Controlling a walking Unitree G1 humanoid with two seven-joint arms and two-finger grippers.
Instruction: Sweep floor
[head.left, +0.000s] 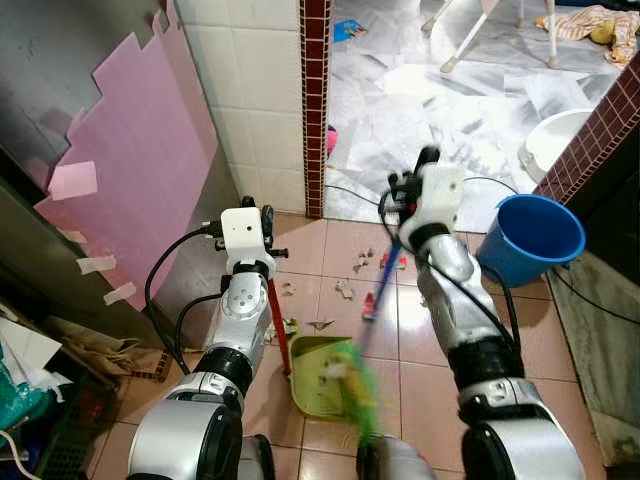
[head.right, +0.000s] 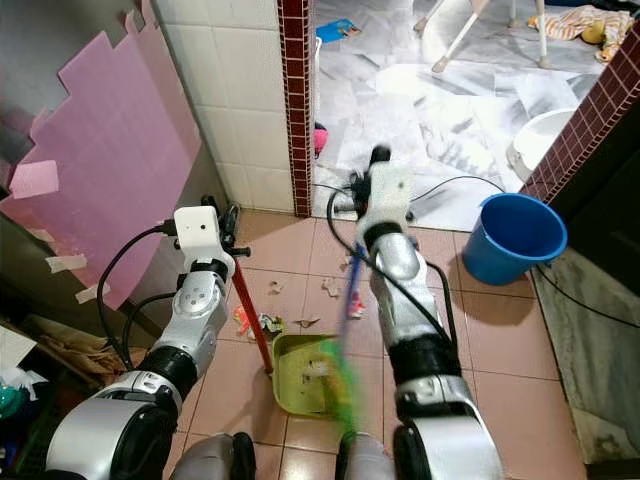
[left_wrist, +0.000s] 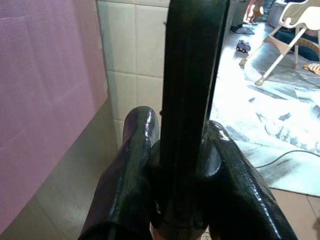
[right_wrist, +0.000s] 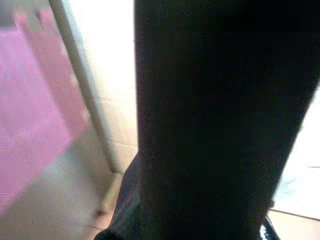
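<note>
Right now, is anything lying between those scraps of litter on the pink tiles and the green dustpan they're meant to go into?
Nothing visible does. The litter scraps lie on bare pink floor tiles just beyond the green plastic dustpan, with the blurred blue-handled green broom sweeping over it. The blue plastic bucket stands off to the right.

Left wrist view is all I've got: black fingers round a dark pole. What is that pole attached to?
Observer: The left gripper holds the red handle of a green dustpan resting on the floor tiles.
Operator: And the other arm?
Observer: The right gripper holds a blue-handled broom, its green bristles blurred over the dustpan.
Operator: Anything left to sweep?
Observer: Yes, scraps of litter lie on the tiles beyond the dustpan.
</note>
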